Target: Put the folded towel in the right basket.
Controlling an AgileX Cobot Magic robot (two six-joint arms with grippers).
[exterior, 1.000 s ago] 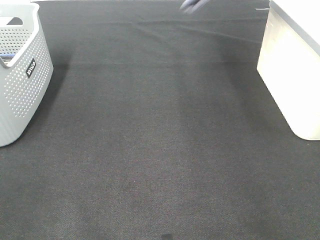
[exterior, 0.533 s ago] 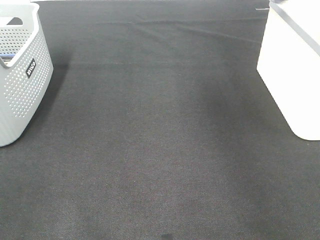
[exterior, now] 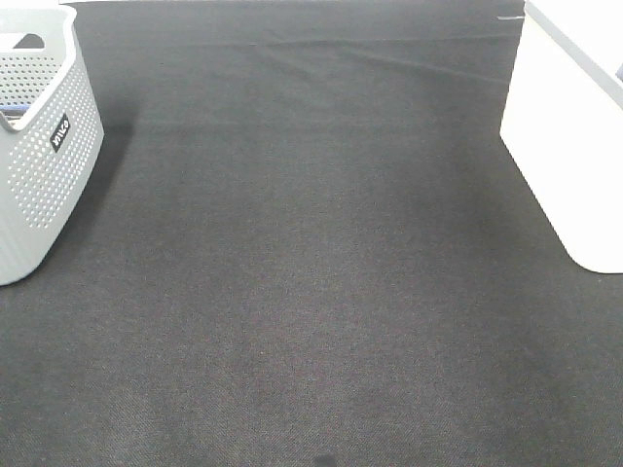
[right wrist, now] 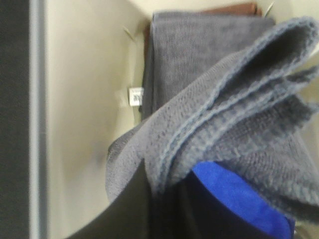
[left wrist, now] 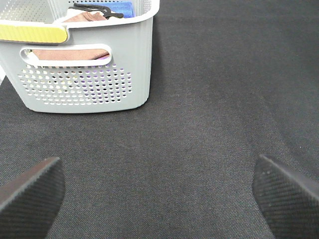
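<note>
My right gripper [right wrist: 169,209] is shut on the folded grey towel [right wrist: 234,124] and holds it over the inside of the white right basket [right wrist: 84,99]. A grey towel [right wrist: 199,55] and a brown one [right wrist: 224,10] lie in that basket below. In the exterior high view the right basket [exterior: 565,146] stands at the right edge, and the towel and right gripper are out of frame. My left gripper [left wrist: 159,194] is open and empty above the dark mat, a little in front of the grey left basket [left wrist: 84,64].
The grey perforated left basket [exterior: 39,146] stands at the far left and holds a brown towel [left wrist: 70,52] and a blue one [left wrist: 122,7]. A dark mat [exterior: 311,253] covers the table between the two baskets.
One second ago the towel showed at the top edge of the exterior high view. It has since moved right and out of that view.
</note>
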